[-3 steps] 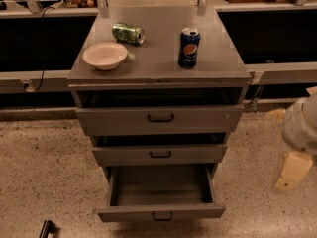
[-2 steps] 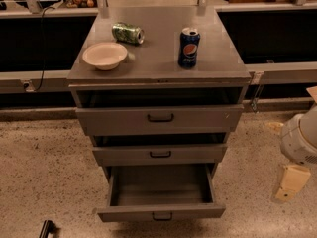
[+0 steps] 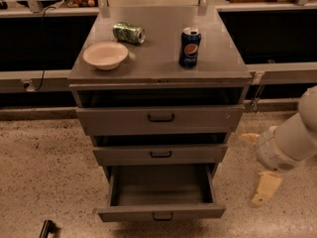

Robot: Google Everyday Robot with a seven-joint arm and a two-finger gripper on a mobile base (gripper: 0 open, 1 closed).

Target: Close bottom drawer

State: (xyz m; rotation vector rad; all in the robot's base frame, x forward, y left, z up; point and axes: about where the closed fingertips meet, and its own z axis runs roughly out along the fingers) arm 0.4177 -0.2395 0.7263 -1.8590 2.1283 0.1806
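The bottom drawer (image 3: 161, 212) of the grey metal cabinet is pulled far out, and its inside is bare. It has a slim front panel with a small dark handle (image 3: 162, 216) at the centre. My gripper (image 3: 265, 187) hangs at the right on the white arm (image 3: 290, 140). It is well above the floor, to the right of the open drawer and apart from it, level with the drawer's side. It holds nothing that I can see.
The middle drawer (image 3: 161, 153) and top drawer (image 3: 161, 118) stand slightly out. On the cabinet top sit a white bowl (image 3: 105, 54), a tipped green can (image 3: 128, 32) and an upright Pepsi can (image 3: 190, 46). A dark object (image 3: 47, 228) lies on the speckled floor at the lower left.
My arm and gripper have moved down and a little left, closer to the right side of the open bottom drawer. The drawers and the things on top have not moved.
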